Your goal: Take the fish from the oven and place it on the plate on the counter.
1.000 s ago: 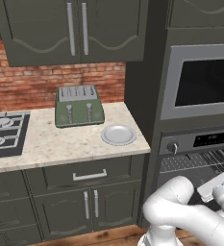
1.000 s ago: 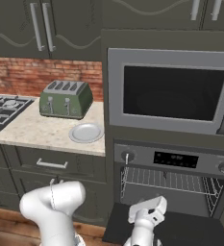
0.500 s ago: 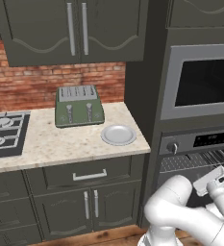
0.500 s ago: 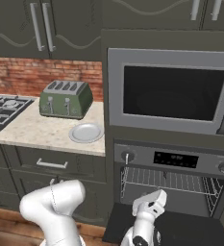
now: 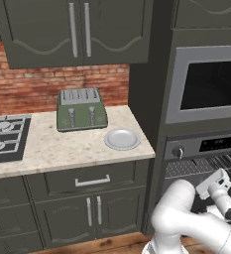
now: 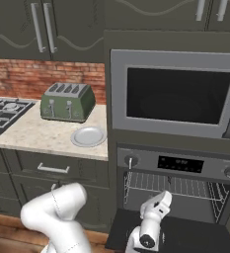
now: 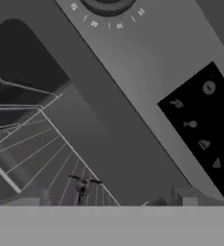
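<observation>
My arm's bent low, wrist tipped up; gripper (image 7: 111, 199) wide open, nothing btwn the fingers (image 7: 186, 197).

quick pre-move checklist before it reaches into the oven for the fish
1. Oven door down, opening clear: ok.
2. Tool at the oven mouth and open: ok; nothing shows between the fingertips in the hand view.
3. Fish located: partly; a small dark shape lies on the wire rack in the hand view, too small to be sure it is the fish.
4. Plate bare and ready: ok.
5. Counter space around the plate: ok; the toaster stands behind it, apart.
</observation>
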Available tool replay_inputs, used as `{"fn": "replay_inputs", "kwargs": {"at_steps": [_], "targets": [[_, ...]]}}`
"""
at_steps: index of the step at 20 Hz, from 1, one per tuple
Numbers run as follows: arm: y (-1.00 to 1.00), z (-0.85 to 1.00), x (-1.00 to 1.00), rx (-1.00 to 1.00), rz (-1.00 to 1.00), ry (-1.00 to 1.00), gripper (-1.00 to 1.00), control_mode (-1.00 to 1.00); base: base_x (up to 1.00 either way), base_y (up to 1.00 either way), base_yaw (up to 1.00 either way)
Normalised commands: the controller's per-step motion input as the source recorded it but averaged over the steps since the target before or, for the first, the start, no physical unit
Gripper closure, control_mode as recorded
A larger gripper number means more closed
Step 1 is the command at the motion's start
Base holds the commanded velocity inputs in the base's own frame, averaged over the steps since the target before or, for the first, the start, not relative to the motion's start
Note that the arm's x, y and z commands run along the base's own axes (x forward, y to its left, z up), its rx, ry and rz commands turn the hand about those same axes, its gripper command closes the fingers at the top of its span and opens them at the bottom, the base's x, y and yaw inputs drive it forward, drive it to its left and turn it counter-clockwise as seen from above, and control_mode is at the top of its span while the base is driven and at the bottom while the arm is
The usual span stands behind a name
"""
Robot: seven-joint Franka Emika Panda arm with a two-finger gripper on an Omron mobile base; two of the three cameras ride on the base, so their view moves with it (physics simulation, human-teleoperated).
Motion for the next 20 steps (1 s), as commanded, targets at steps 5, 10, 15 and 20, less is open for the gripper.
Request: {"fn": "replay_inputs", "kwargs": {"at_steps": [5,10,15,20], "targets": [[-0.17,-0.63,0.15,-0.11,0.00,0.07,-1.00,-1.00,0.00,0.00,0.00],[-0.15,-0.47,0.28,-0.09,0.00,0.05,-1.00,-1.00,0.00,0.00,0.00],[-0.02,-0.36,0.30,-0.06,0.00,0.06,-1.00,-1.00,0.00,0.00,0.00],[0.00,-0.41,0.24,-0.06,0.00,0.09,-1.00,-1.00,0.00,0.00,0.00]]}}
